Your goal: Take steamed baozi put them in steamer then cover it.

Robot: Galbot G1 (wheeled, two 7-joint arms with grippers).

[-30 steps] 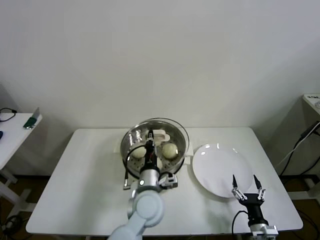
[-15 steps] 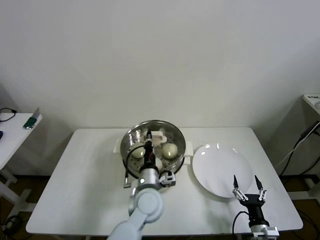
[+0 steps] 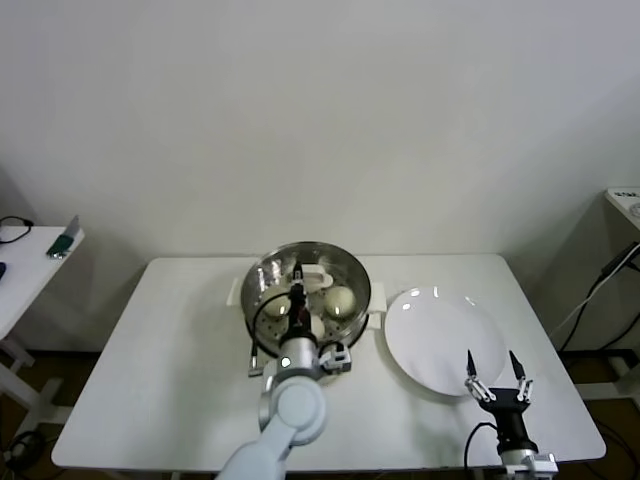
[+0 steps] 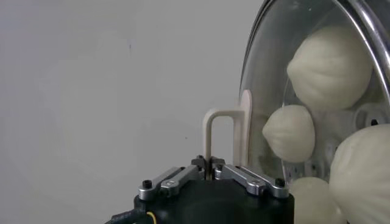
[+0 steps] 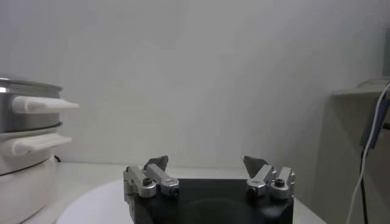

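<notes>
No writing is legible. The cover sits over the steamer at the table's far middle, its bar handle running left to right. The left tool is clamped tight on that handle. Steamed baozi lie beneath the glass. The right tool hovers spread wide, holding nothing, by the white plate's near right edge.

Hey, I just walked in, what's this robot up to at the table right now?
The left pincer is shut on the cream handle of the glass lid, holding it over the steamer on the white table. Buns are already inside, visible through the glass. From these views I can't tell whether the lid is fully seated. The right pincer is open and idle, near the front edge of the white plate.
</notes>
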